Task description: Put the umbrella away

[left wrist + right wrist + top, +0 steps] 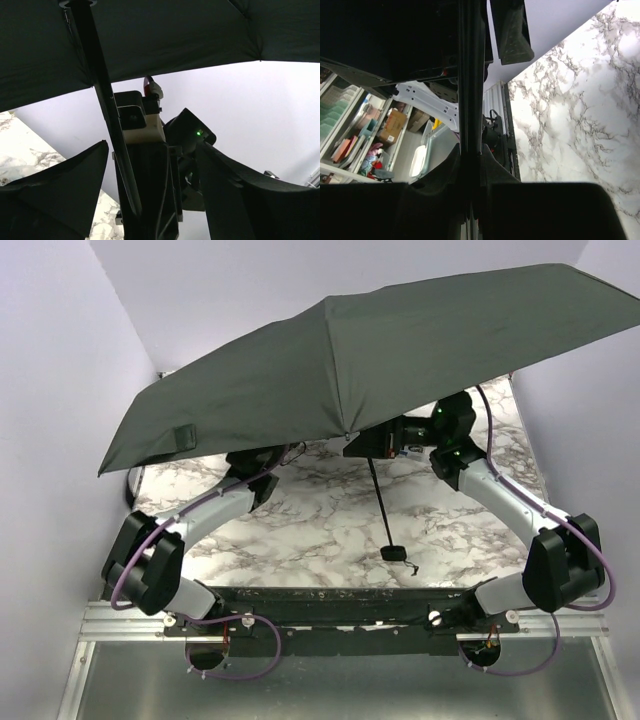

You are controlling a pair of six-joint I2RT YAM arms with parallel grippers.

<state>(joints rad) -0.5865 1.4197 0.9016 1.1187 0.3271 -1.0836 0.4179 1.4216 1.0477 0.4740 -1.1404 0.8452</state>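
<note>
Umbrella (380,340) open: light, floppy canopy (250,390); thin stiff shaft (378,502) looks the only firm hold. Right gripper (470,156) clamps it under the canopy; left gripper (152,145) wide, straddling it.

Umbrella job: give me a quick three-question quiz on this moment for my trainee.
1. True or false: the umbrella is open.
2. Which claw is shut on the shaft? A. left B. right C. both
3. Fill in: in the top view the handle shows against the ___-patterned table.

Key
1. True: the canopy is spread wide above both arms.
2. B: the right claw clamps the shaft; the left claw stands open, with the shaft between its fingers.
3. Marble.
</note>
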